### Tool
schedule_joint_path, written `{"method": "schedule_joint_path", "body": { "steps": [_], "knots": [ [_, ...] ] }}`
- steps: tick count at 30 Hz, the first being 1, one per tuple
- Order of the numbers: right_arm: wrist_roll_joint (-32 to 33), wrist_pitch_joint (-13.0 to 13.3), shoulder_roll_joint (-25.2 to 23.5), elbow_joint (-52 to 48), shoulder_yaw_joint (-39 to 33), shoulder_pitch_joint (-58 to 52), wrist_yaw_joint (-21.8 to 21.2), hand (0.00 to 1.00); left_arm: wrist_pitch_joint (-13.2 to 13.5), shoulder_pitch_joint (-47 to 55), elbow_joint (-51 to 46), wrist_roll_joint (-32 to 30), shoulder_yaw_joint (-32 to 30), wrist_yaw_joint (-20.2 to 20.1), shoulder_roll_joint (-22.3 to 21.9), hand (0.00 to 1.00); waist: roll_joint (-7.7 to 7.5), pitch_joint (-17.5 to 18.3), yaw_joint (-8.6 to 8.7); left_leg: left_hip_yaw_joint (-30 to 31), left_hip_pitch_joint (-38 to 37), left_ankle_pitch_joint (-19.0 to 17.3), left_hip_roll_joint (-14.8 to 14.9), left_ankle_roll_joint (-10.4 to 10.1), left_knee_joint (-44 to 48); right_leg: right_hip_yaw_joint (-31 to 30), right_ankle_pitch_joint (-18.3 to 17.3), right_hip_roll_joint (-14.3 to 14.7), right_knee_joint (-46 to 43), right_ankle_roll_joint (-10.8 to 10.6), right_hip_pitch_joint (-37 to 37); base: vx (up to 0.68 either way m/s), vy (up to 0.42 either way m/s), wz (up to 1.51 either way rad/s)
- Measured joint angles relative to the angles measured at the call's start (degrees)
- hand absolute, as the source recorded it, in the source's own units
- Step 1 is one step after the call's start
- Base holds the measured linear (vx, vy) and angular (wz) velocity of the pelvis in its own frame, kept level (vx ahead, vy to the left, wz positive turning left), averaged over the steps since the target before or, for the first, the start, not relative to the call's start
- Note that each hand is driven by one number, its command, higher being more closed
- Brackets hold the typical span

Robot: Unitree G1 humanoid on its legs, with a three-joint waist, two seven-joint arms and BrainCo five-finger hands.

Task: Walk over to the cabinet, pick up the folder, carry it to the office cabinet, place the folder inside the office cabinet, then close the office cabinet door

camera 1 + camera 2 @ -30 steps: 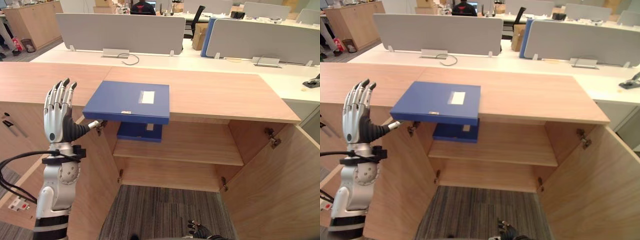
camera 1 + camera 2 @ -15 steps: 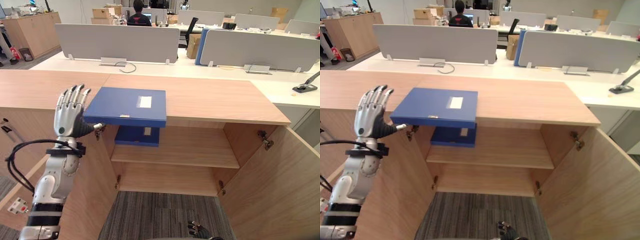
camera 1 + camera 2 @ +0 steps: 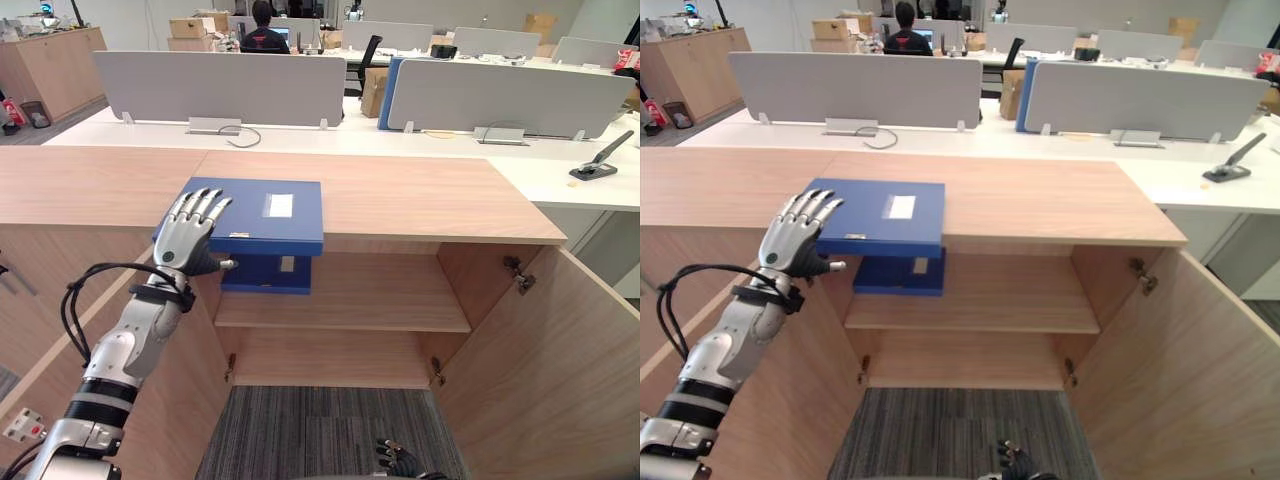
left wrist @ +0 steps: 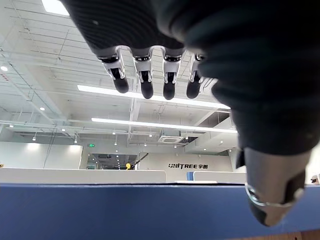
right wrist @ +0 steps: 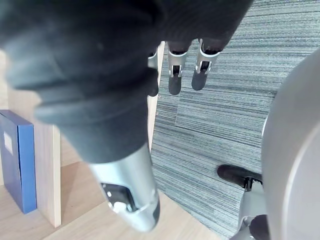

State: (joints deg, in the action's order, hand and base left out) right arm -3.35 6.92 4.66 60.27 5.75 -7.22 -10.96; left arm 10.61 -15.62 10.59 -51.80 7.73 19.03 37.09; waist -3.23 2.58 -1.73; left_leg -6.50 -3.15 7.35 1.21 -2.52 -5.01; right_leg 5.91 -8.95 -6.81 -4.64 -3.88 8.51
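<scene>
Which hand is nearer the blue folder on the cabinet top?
Left. The left hand is at the folder's left edge, fingers open; the right hand hangs low by the carpet.

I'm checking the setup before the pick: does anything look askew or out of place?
The folder on the cabinet top juts past the front edge, overhanging the open compartment, with the left hand at its left corner, fingers straight. A second folder lies on the shelf below.
</scene>
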Motion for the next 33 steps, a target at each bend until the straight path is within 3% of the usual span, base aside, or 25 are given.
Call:
{"method": "schedule_joint_path", "body": {
  "steps": [12,29,33],
  "knots": [
    [0.4,0.2,0.4,0.0,-2.5,-0.3,0.2,0.00,0.4,-5.2,5.5,0.0,3.3,-0.9,3.9,0.00,0.47,0.3,1.43,-0.7,-0.2,-0.3,0.1,-0.3,0.0,-0.6,0.1,0.1,0.3,0.1,0.0,0.00,0.000,-0.01],
    [1.9,0.4,3.3,0.3,-4.5,-3.0,0.7,0.00,0.6,-9.4,16.5,-2.5,9.2,-1.4,5.7,0.00,1.64,0.0,2.92,-2.4,-1.6,-1.3,0.1,-0.4,0.0,-2.1,0.1,-0.1,0.8,0.1,0.6,-0.01,0.004,-0.05],
    [1.9,0.4,4.3,0.4,-4.5,-5.1,1.2,0.00,1.1,-9.6,19.0,-2.5,9.5,-2.1,5.8,0.00,2.11,-0.3,4.06,-2.5,-1.8,-1.2,0.1,-0.4,0.0,-2.2,0.1,-0.1,0.6,0.1,0.7,-0.02,0.000,-0.01]
  ]
}}
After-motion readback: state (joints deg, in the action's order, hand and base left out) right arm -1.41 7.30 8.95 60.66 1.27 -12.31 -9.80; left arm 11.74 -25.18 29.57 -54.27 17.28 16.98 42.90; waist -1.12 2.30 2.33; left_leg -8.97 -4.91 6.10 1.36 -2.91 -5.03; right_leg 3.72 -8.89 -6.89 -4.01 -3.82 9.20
